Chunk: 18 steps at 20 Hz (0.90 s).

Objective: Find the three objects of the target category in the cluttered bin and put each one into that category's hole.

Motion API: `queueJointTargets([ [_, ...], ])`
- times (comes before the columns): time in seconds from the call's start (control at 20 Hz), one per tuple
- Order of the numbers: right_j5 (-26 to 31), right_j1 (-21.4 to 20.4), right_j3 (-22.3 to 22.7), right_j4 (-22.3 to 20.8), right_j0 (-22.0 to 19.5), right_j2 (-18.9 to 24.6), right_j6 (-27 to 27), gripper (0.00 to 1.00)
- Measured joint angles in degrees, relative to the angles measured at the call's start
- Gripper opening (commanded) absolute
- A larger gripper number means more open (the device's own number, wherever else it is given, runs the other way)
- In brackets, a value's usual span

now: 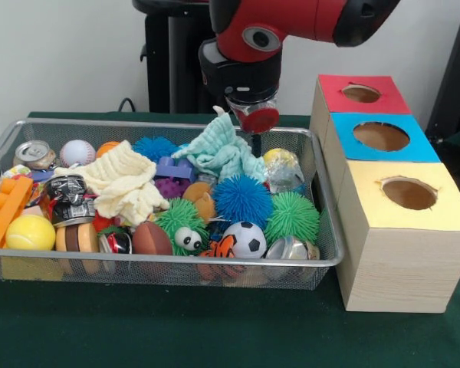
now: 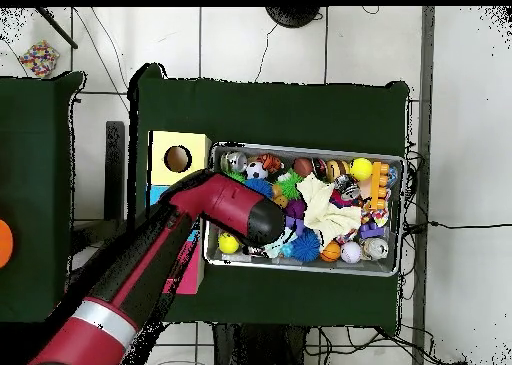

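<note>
You have the wire bin (image 1: 176, 261) on the green cloth, and everything here is placed against it. At the bin's left end an orange toy brick (image 1: 6, 208) leans along the wall with a yellow ball (image 1: 29, 231) just beside it at the near corner. A crushed can (image 1: 35, 154) and a baseball (image 1: 77, 152) sit at the bin's far left corner. A cream cloth (image 1: 123, 184) is draped over the clutter left of the bin's middle. Near the front wall, at the middle, lies a green spiky ball with eyes (image 1: 182, 225). Behind it, toward the bin's far wall, a teal cloth (image 1: 222, 149) is bunched up, with one corner rising to a peak just beside the gripper (image 1: 253, 119). The gripper hangs over the bin's far right part; you cannot tell whether it is wide, narrow or pinching that cloth. Below the teal cloth rests a blue spiky ball (image 1: 242, 199), with a small soccer ball (image 1: 248, 239) against the front wall and a plain green spiky ball (image 1: 293, 217) at the bin's right end. Just outside the bin's right wall stand three boxes, each with a round hole on top: the red-topped box (image 1: 333, 88) farthest back, then the blue-topped box (image 1: 345, 146), then the yellow-topped box (image 1: 368, 207) nearest.
</note>
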Motion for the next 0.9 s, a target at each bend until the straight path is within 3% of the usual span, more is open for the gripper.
queueJointTargets([
  [0.9,0.00,-3.22,0.02,5.34,-2.20,2.34,0.00,1.00],
])
